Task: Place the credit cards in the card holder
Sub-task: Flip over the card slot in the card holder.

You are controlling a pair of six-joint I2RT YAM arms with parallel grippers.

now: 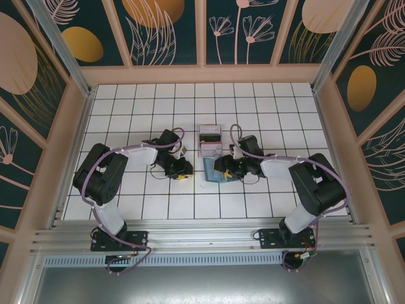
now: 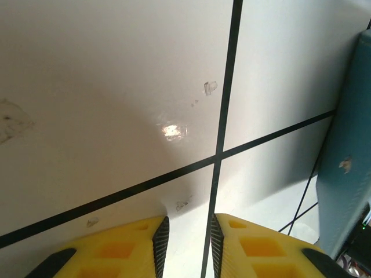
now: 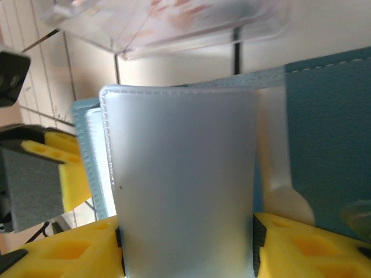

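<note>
At mid-table, my right gripper (image 1: pixel 226 171) straddles the flat teal-green folding wallet (image 1: pixel 214 172), opening it; whether it's clamped, I can't tell. My left gripper (image 1: pixel 181 170) hangs slightly apart, empty. Next, I'd judge: fetch the pinkish-white striped plastic cards (image 1: pixel 210 135) from the clear plastic box (image 3: pixel 139 46) just beyond.

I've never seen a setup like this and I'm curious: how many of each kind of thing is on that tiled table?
Robot arms: 2, left arm, right arm
Teal wallet: 1
Clear plastic container: 1, pinkish cards inside
Total: 4; the single cards are too blurred to count.
</note>
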